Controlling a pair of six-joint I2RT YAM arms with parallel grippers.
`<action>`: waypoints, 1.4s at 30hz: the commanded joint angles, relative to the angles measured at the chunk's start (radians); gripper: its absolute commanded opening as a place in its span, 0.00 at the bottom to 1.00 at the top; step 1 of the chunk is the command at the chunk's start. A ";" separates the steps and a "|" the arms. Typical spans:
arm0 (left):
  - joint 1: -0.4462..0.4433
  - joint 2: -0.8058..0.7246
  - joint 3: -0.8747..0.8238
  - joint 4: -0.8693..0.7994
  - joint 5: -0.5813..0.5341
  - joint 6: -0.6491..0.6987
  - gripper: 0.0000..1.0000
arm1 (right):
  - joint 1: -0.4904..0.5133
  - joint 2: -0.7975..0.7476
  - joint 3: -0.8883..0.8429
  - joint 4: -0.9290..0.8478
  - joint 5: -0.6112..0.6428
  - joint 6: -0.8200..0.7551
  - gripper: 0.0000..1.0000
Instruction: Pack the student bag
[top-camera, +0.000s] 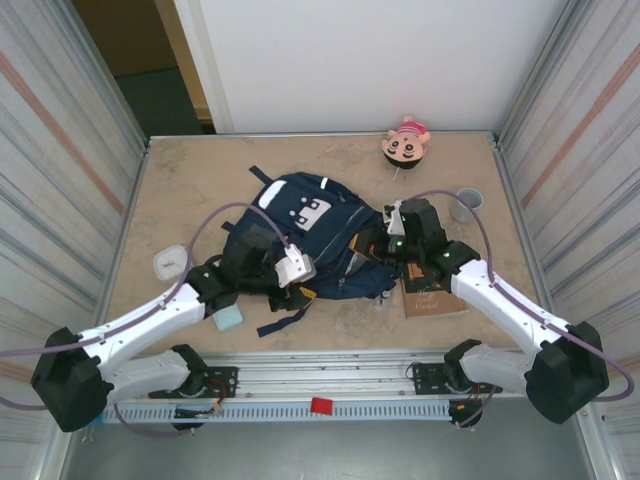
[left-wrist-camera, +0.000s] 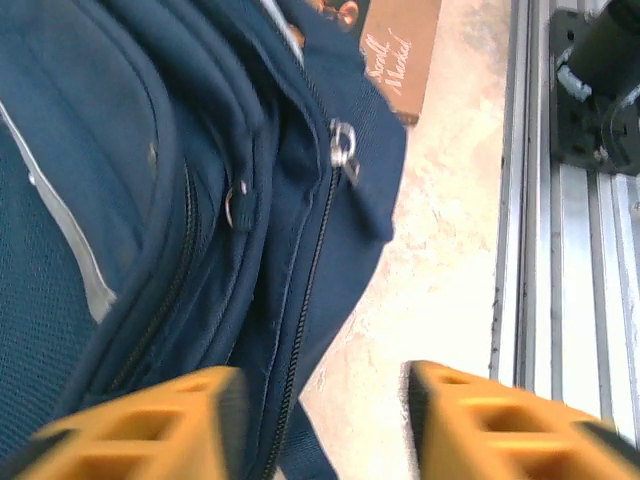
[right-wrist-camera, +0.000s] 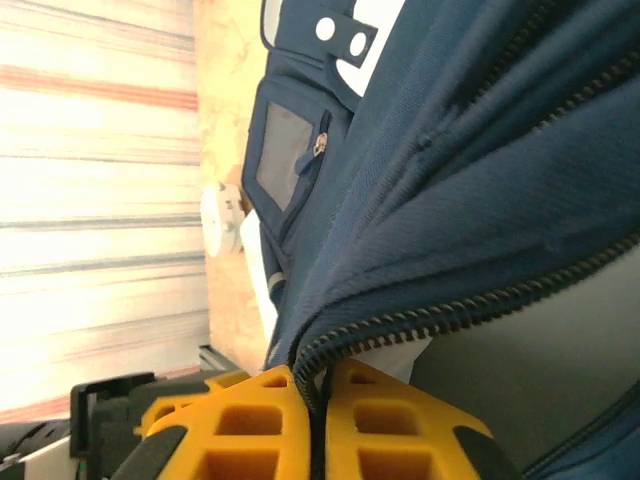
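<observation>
The student bag (top-camera: 325, 245) lies flat on the desk (top-camera: 190, 170) between the two sets of fingers, with the left fingers (left-wrist-camera: 150, 425) at its near left side and the right fingers (right-wrist-camera: 240, 425) at its right side. The left fingers stand apart and grip nothing. The bag's closed zipper seam (left-wrist-camera: 310, 290) runs down into the gap close to one finger, and bare desk shows beside the other. Ahead of them a metal zipper pull (left-wrist-camera: 343, 145) rests on the fabric, and beyond it lies a brown book (left-wrist-camera: 400, 50). The right fingers are pressed together on the bag's open zipper edge (right-wrist-camera: 450, 310), with the toothed hem passing straight between them. Past those fingers is the bag's grey patch (right-wrist-camera: 285, 165). A teal block (top-camera: 229, 317) lies on the near side of the left fingers. A grey cup (top-camera: 466, 203) and a doll's head (top-camera: 406, 143) sit beyond the right fingers.
</observation>
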 joint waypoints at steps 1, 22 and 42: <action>-0.006 -0.004 0.131 -0.006 -0.055 -0.057 0.67 | 0.024 -0.002 0.091 0.099 -0.055 -0.067 0.03; -0.083 0.140 0.225 0.087 -0.460 -0.256 0.13 | 0.132 -0.061 0.114 0.232 0.043 -0.174 0.32; 0.204 -0.136 0.095 0.157 0.234 -0.076 0.00 | 0.321 0.114 0.035 0.124 0.110 -1.289 0.81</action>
